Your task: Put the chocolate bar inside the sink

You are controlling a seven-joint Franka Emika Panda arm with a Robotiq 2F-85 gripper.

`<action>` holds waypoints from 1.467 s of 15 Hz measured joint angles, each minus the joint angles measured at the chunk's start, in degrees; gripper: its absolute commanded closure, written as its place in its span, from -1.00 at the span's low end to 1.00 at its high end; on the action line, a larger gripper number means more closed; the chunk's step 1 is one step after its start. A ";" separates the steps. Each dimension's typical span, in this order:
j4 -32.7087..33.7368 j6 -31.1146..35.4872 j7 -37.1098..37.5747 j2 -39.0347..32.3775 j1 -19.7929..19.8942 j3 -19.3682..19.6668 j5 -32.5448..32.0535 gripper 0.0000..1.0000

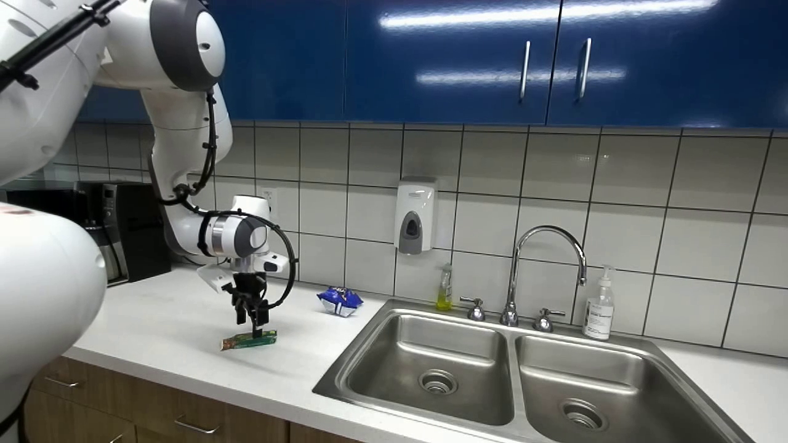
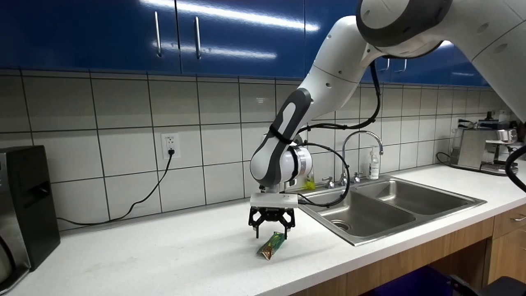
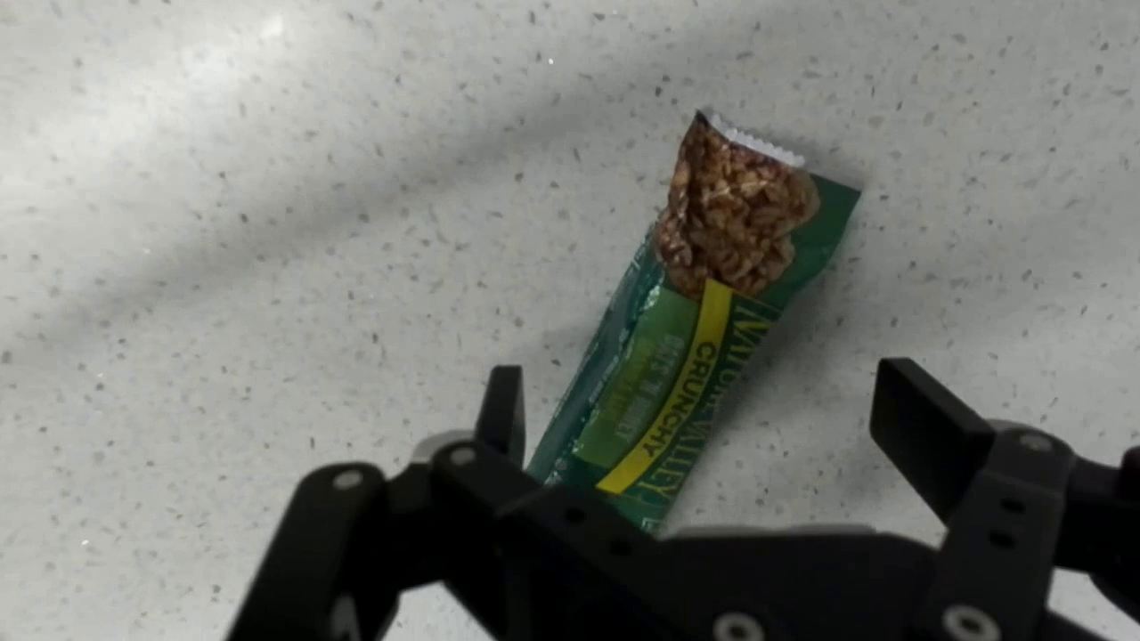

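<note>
Blue cabinets (image 1: 452, 61) hang above a tiled wall (image 1: 323, 154). Below runs a pale speckled counter (image 2: 164, 255) with a white arm (image 2: 335, 78) over it and the two-basin stainless sink (image 1: 334, 386) set into it. A dark appliance (image 2: 37, 205) stands at one end and a silver machine (image 2: 472, 148) beyond the sink. The curved faucet (image 1: 514, 271) rises at the sink's back; a white dispenser (image 1: 416, 215) is fixed to the wall, and a pump bottle (image 1: 599, 314) and a yellow-green bottle (image 1: 444, 295) stand along the sink's back edge. A blue packet (image 1: 340, 301) sits near the sink's rear corner, close to the wall.

The gripper (image 2: 271, 234) points down with its fingers (image 3: 503, 405) wide apart, astride the green-wrapped granola bar (image 3: 686, 356). It lies on the counter outside the sink, slanted between the fingers, one end running under the gripper's body in the wrist view. The finger on the right of the wrist view does not touch it; I cannot tell whether the one on the left does.

"CRUNCHY" runs along a yellow band on the granola bar, with "NATURE VALLEY" beside it and a faint "OATS 'N HONEY". The pump bottle's label is too small to read.
</note>
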State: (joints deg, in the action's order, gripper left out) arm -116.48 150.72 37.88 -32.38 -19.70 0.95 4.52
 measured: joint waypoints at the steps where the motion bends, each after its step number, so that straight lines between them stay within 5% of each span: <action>1: 0.55 0.00 0.72 -0.46 -0.23 0.38 0.00 -1.00; 17: 3.03 -3.33 10.25 -3.12 -2.06 3.39 -0.60 -1.00; 18: 3.03 -3.38 10.46 -3.12 -2.06 3.39 -0.60 -0.50; 22: 3.03 -3.45 10.89 -3.15 -2.06 3.39 -0.61 0.03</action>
State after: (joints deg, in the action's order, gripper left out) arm -113.44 147.27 48.78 -35.53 -21.76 4.33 3.91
